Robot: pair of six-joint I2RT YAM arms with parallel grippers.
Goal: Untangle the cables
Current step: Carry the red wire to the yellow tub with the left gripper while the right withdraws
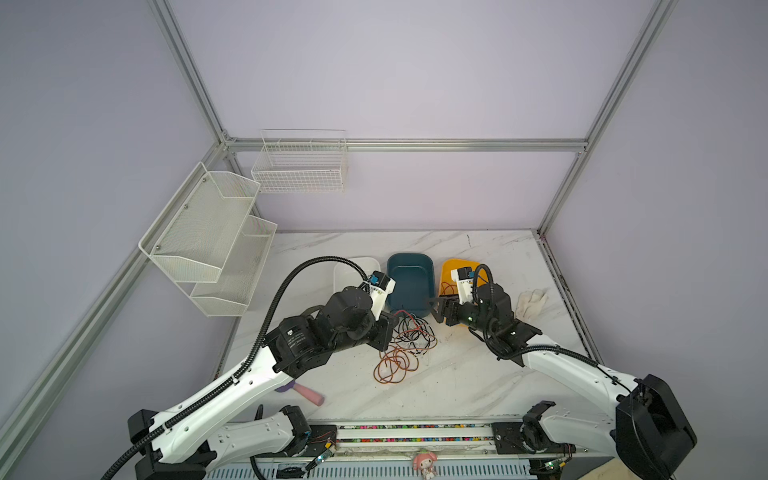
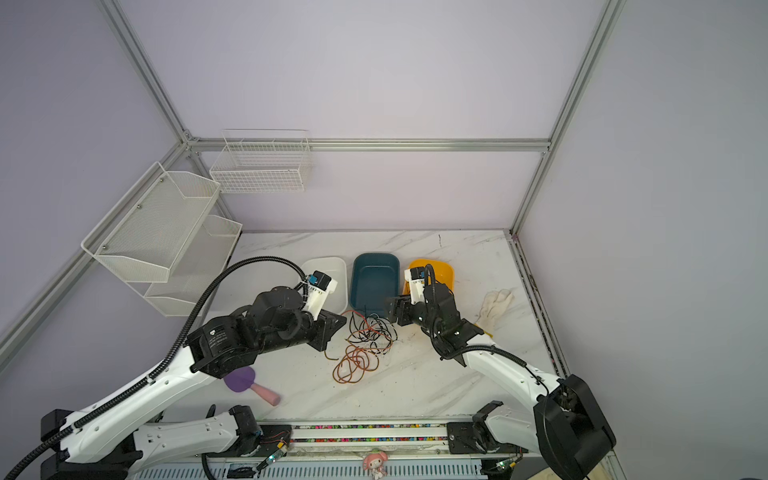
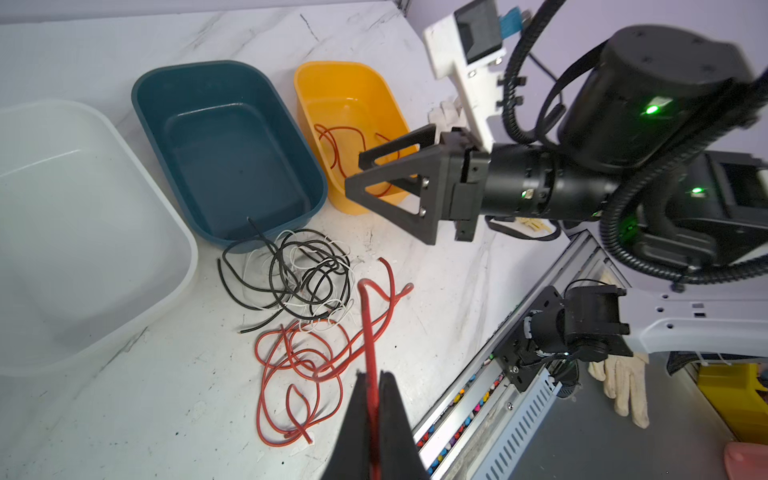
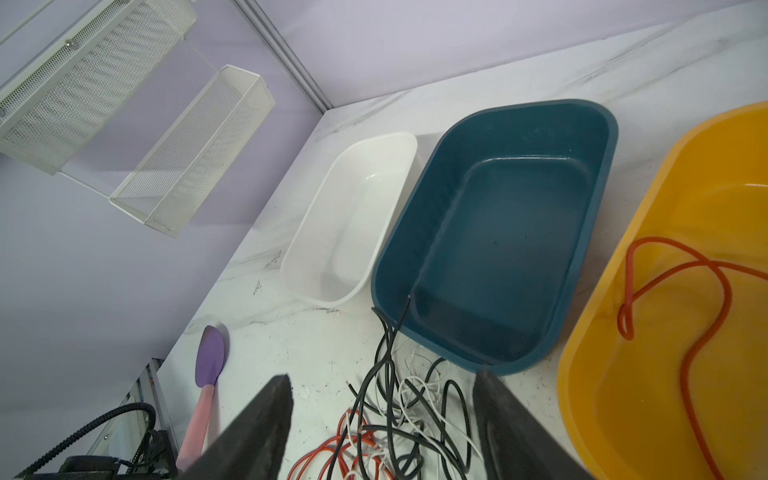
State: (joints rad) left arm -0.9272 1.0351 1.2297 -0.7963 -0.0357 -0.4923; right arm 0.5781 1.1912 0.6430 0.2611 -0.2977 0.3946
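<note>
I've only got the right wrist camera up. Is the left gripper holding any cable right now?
Observer: Yes. The left gripper is shut on a red cable that rises from the pile.
Operator: My view cuts off the red wires. Where do they end?
Observer: In loose red coils on the table, on the robot's side of the black and white tangle.
Operator: Anything right of the yellow bin?
Observer: A white glove lies on the table there.
</note>
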